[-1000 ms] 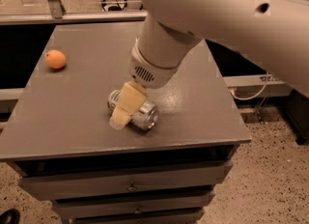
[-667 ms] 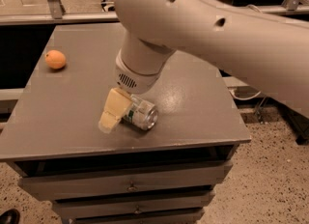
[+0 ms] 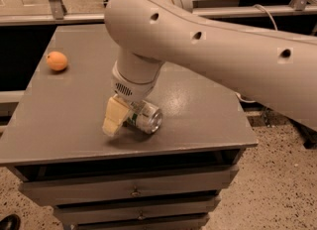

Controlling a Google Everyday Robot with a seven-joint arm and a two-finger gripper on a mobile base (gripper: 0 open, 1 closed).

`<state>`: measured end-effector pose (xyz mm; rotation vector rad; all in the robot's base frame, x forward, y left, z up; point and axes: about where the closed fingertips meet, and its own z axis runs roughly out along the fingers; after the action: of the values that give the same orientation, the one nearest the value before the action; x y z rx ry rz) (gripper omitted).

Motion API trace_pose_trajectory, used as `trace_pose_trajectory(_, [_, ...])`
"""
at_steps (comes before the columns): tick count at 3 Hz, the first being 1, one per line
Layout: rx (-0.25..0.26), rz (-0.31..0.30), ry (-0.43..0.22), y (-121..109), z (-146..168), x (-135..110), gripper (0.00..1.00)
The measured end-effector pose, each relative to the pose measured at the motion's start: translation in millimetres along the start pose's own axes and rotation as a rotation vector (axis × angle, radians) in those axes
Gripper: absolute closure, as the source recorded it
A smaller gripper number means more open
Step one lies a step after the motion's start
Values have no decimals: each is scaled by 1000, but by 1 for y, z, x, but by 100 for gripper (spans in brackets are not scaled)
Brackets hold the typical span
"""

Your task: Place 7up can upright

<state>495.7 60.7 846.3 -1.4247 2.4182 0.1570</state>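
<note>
The 7up can (image 3: 143, 116) is pale silver with green lettering. It lies tilted on its side near the front middle of the grey table (image 3: 59, 125), with its silver top facing the front right. My gripper (image 3: 126, 115) hangs from the big white arm straight above it and is starting to close on the can's body. One cream finger (image 3: 115, 116) stands at the can's left side. The other finger is hidden behind the can and the wrist.
An orange fruit (image 3: 57, 61) sits at the table's far left. The table top ends close in front of the can, with drawers (image 3: 133, 192) below. A metal rail and a cable run behind the table, and speckled floor lies to the right.
The arm has swung left and down over the table, and the wrist has turned. The cream finger has shifted to the can's left side. The can has stayed almost in place.
</note>
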Motion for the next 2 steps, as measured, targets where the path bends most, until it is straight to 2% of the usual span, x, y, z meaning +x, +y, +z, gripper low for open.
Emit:
trace_pose_trajectory(1, [9,16,16,-3,8,2,25])
trace_pose_trajectory(2, [13,22,4,-8,7,-1,49])
